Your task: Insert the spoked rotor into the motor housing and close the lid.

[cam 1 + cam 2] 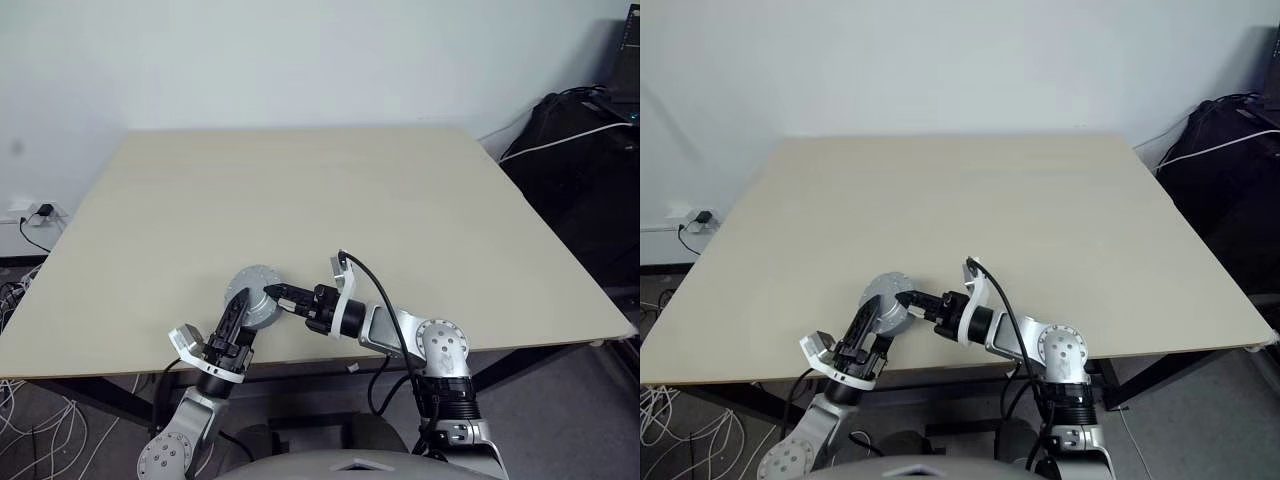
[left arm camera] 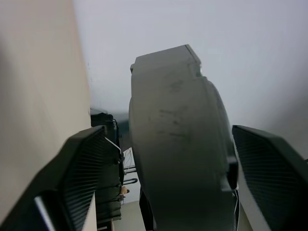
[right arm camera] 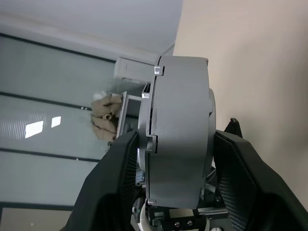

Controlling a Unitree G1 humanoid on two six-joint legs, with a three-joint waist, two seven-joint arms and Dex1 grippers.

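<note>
The motor housing is a thick grey round body with a seam around its side, held over the near part of the table. My right gripper reaches in from the right and is shut on it, one finger on each flat face. From below, my left gripper stands open. Its fingers straddle the housing's edge with a narrow gap on at least one side. The spoked rotor is out of view. I cannot tell the lid apart from the housing body.
The table's front edge runs just under both wrists. A black bag with a white cable sits off the right side. A wall socket and loose cables are to the left, the cables on the floor.
</note>
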